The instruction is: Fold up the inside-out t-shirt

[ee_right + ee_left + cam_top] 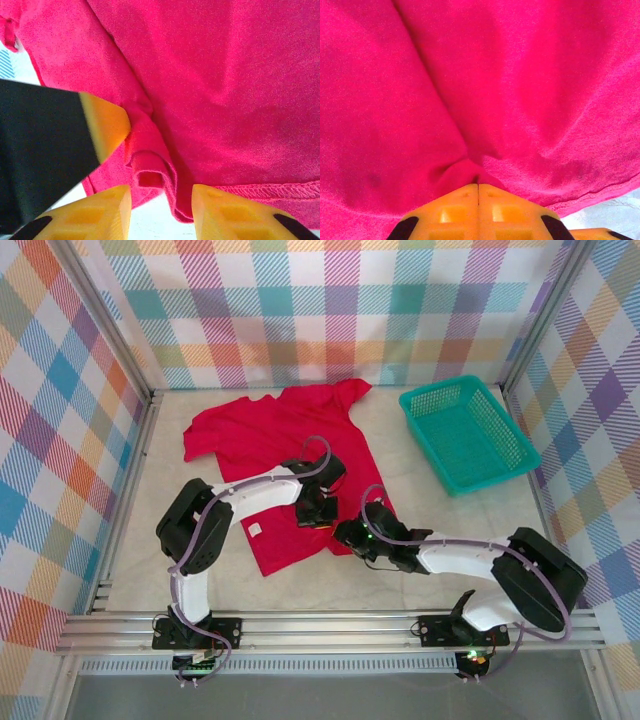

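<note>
- The inside-out t-shirt [270, 435], bright red, lies on the table [410, 485] left of centre. Its sleeves are toward the far wall and its near part stays wide and ends in a hem beneath the arms.
- A small white label [254, 529] shows on that near part, just beside the left arm.
- In the left wrist view the left gripper [478, 186] has its yellow fingers pressed together on a pucker of the red cloth [520, 75], and creases fan out from the pinch.
- From above, the left gripper [318, 510] sits on the middle of the shirt's near part, just in from the hem.
- The right gripper [345, 535] is just beside it, at the hem.
- In the right wrist view the right gripper [161, 197] has its fingers partway apart. A rolled fold of the stitched hem [240, 75] lies between them, and neither pad visibly presses on it.
- A teal mesh basket [445, 388] stands at the far right of the table, well apart from the shirt.
</note>
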